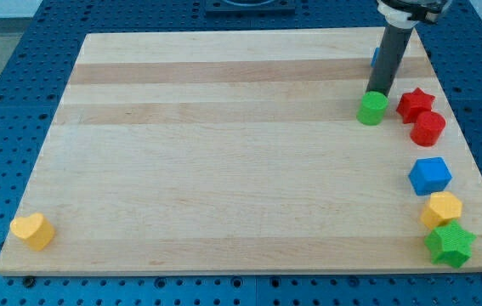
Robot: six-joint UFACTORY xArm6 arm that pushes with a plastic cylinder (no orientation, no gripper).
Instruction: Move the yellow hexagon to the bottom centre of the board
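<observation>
The yellow hexagon (441, 209) sits near the board's right edge, low in the view, between a blue block (429, 175) above it and a green star (450, 245) below it. My tip (377, 91) is at the upper right of the board, just above and touching or nearly touching a green cylinder (372, 108). The tip is far from the yellow hexagon, well above it and to its left.
A red star (415, 104) and a red cylinder (428, 128) lie right of the green cylinder. A yellow heart-shaped block (33, 229) sits at the bottom left corner. A bit of a blue block (375, 57) shows behind the rod. The wooden board (223, 153) lies on a blue perforated table.
</observation>
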